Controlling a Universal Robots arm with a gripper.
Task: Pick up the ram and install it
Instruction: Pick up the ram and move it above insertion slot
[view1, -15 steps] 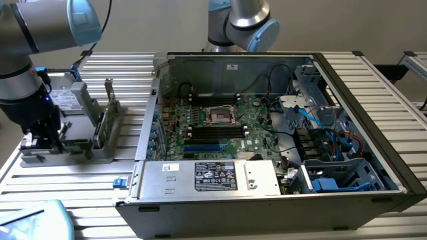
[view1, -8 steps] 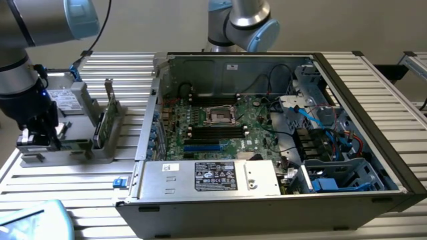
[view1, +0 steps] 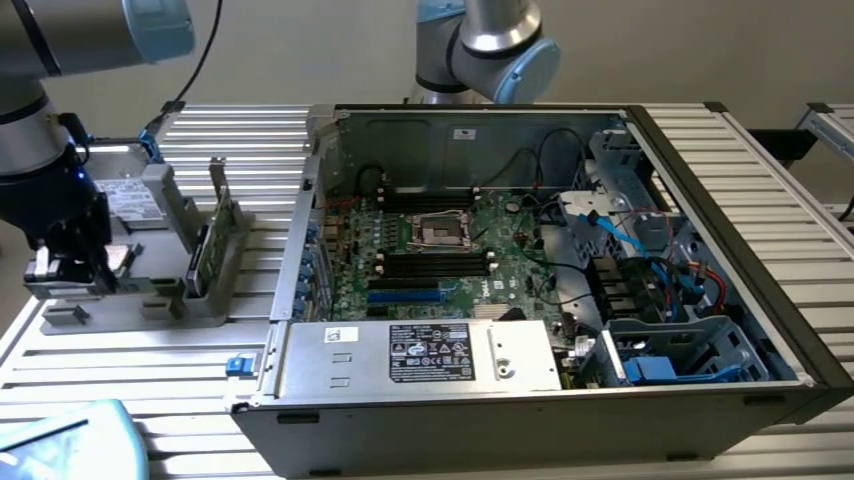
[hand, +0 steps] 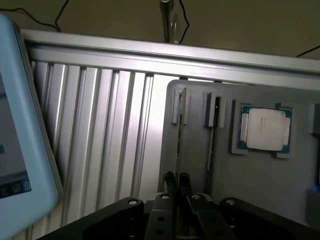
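The tool (hand: 177, 176) seemingly grips the ram (hand: 178, 140); processor (hand: 265, 129) nearby.

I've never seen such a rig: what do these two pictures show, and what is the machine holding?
It is a robot arm working beside an open computer case. One picture comes from a camera standing off the arm; the other from a camera on its wrist, looking past its jaws. On the slatted table sits a grey holder with parts: a square processor chip and the ram, a thin stick held on edge above its slot. The jaws are closed on one end of the ram; it is already lifted out.
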